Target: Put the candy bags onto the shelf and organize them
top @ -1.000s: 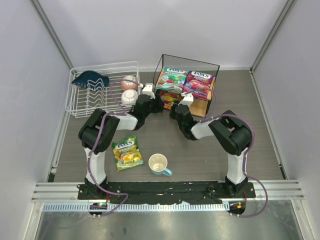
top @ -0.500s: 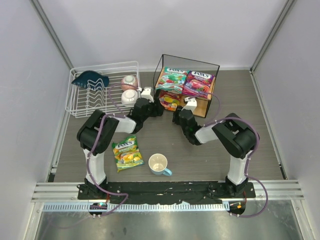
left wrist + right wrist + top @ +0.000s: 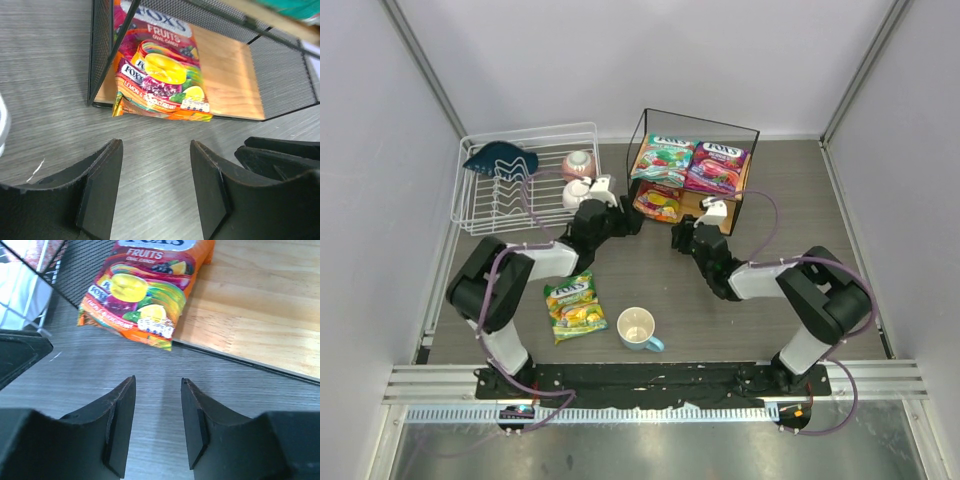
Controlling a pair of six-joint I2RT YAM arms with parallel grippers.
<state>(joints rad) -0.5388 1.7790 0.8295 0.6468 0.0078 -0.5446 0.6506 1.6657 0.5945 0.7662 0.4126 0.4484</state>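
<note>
The shelf (image 3: 753, 131) stands at the back with a teal-green candy bag (image 3: 663, 158) and a purple one (image 3: 716, 165) flat on its top board. An orange-red bag (image 3: 160, 70) (image 3: 140, 295) lies on the lower board (image 3: 250, 305), its near end hanging over the front edge onto the table. A yellow-green bag (image 3: 575, 305) lies on the table near the left arm. My left gripper (image 3: 155, 145) (image 3: 626, 222) and right gripper (image 3: 157, 382) (image 3: 680, 237) hover just in front of the orange-red bag. Both are open and empty.
A white wire dish rack (image 3: 480, 205) with a dark blue item (image 3: 500, 158) and two bowls (image 3: 578, 180) stands at the back left. A cup with a teal handle (image 3: 638, 328) sits on the table near the front, right of the yellow-green bag.
Both grippers have drawn back from the shelf toward the near side and their jaws have widened. The orange-red bag stays on the lower board.
</note>
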